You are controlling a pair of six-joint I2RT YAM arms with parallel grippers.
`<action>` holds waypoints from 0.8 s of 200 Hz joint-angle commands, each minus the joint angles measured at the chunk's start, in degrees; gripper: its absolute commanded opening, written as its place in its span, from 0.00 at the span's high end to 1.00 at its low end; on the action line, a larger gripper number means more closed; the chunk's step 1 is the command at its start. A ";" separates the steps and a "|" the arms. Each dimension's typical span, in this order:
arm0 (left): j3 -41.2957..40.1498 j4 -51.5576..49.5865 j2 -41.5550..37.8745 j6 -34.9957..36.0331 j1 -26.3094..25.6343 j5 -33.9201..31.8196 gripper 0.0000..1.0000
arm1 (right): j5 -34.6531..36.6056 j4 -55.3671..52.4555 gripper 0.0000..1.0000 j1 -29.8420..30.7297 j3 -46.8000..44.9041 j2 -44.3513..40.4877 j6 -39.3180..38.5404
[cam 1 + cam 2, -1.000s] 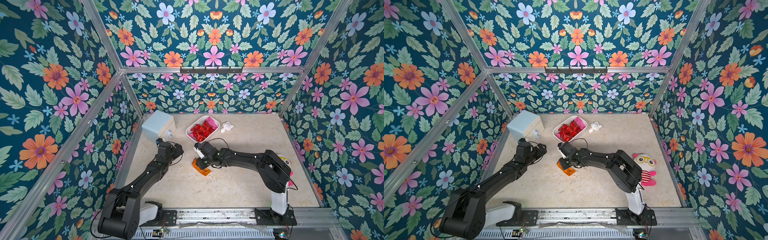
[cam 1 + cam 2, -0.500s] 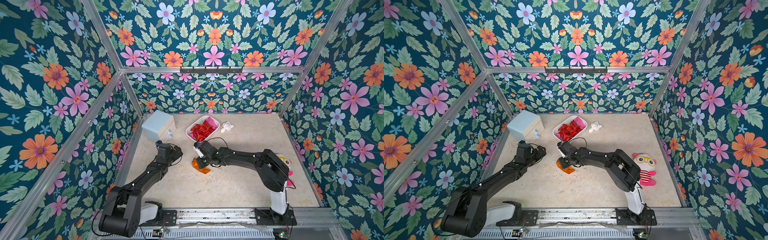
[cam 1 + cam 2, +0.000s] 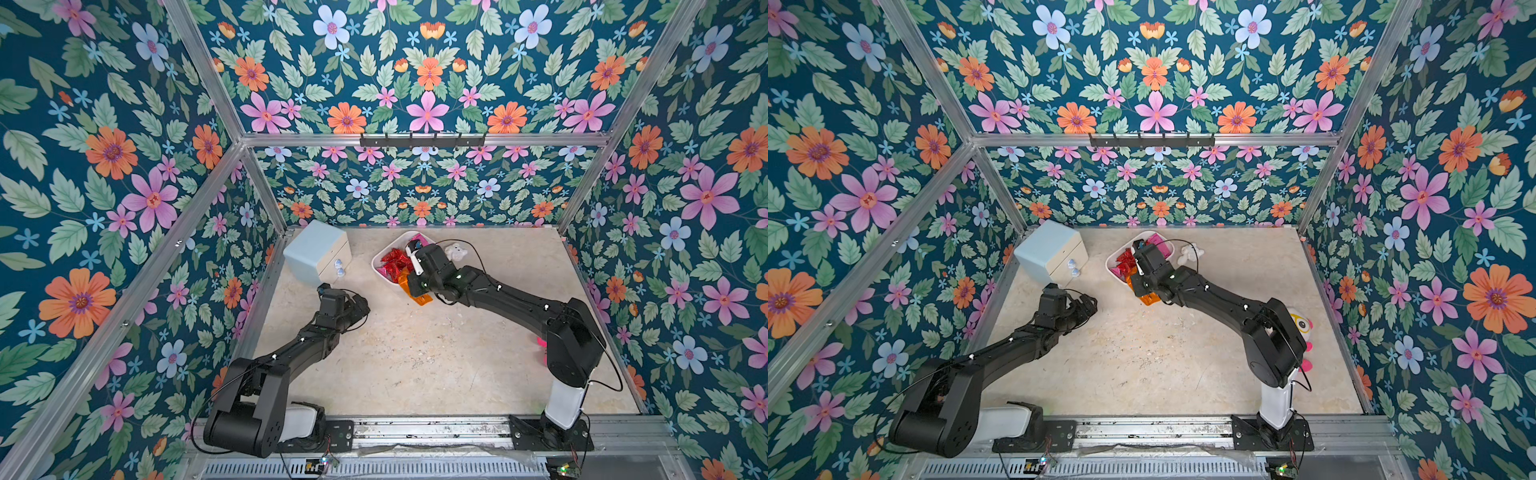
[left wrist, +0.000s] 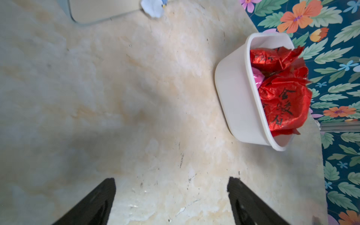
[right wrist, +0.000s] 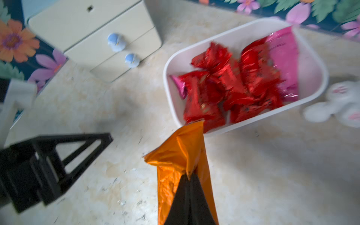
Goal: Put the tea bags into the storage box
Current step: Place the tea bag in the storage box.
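Right wrist: marbled tabletop, floral walls; right end effector pinching orange tea bag, left end effector agape

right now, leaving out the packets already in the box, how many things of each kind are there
storage box: 1
drawer cabinet: 1
plush toys: 2, white bunny and big-eyed doll
orange tea bag, in right gripper: 1
total: 5

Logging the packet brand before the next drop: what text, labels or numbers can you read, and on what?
"金": black print on the big red tea bag in the storage box, left wrist view; the characters after it are too creased to read.
Second red tea bag beside it: black print, too blurred to read.
Orange tea bag, cabinet: no text shows.
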 commanded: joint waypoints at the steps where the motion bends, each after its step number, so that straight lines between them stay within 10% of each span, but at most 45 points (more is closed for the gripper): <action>1: 0.37 3.48 1.82 -1.11 -1.48 1.47 0.05 | 2.71 0.90 1.00 -2.88 4.26 2.52 -0.16; 99: 1.90 2.58 4.00 -0.15 -4.14 1.31 0.04 | 2.19 -6.47 1.00 -12.36 41.72 30.15 -1.38; 160: 2.00 0.39 2.28 0.59 -4.09 0.34 0.04 | 0.98 -3.18 1.00 -12.39 43.98 36.33 -1.88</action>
